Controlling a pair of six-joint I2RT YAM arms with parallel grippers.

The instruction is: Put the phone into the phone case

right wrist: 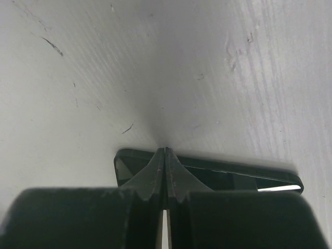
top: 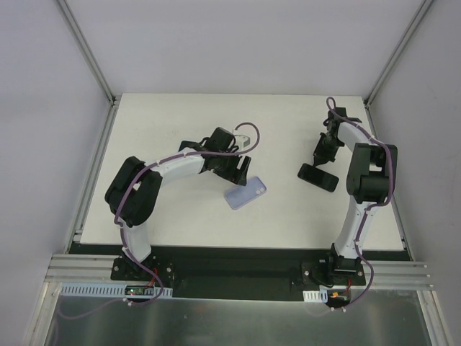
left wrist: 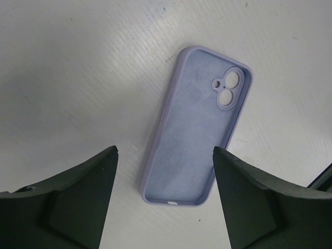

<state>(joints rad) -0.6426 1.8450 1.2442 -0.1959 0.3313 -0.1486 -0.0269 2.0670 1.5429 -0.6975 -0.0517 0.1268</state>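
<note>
I'm hovering the wide left pincer (left wrist: 166, 151) over the lilac silicone case (left wrist: 194, 129); closed right pincer (right wrist: 165, 150), touching the glossy black phone (right wrist: 223, 177), needs opening.

Robotics lab cell, this: a white tabletop (top: 187, 115) walled in by pale grey panels (top: 238, 43) on silver aluminium framing rails (top: 86, 50), two purple-cabled robot arms (top: 180, 164) bolted to a black base strip (top: 238, 270).

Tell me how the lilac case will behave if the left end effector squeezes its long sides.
The case looks like thin, matte silicone, so it will probably flex inward rather than hold stiff. It is an empty shell lying flat, open side up, on the table, so it is likely light and may slide if nudged.
</note>
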